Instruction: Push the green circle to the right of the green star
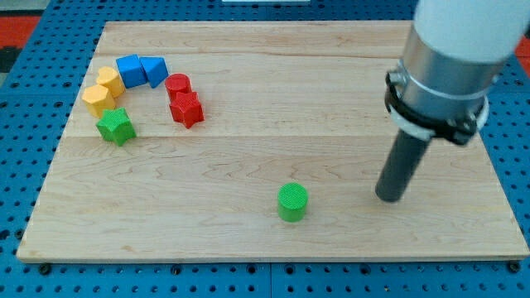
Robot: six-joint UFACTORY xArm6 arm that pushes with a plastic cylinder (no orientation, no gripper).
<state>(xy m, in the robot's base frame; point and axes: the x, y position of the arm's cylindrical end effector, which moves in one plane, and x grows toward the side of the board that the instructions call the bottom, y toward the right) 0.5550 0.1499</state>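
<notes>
The green circle (pixel 292 202) stands on the wooden board near the view's bottom middle. The green star (pixel 115 127) lies far to the view's left, below the yellow blocks. My tip (pixel 387 198) rests on the board to the right of the green circle, about a hand's width away and at about the same height in the view, not touching it.
Two yellow blocks (pixel 103 90) sit above the green star. A blue cube (pixel 131 70) and a blue wedge-like block (pixel 154 70) lie at the view's top left. A red cylinder (pixel 177 85) and a red star (pixel 187 108) sit right of them. The board's right edge (pixel 503 182) is near my rod.
</notes>
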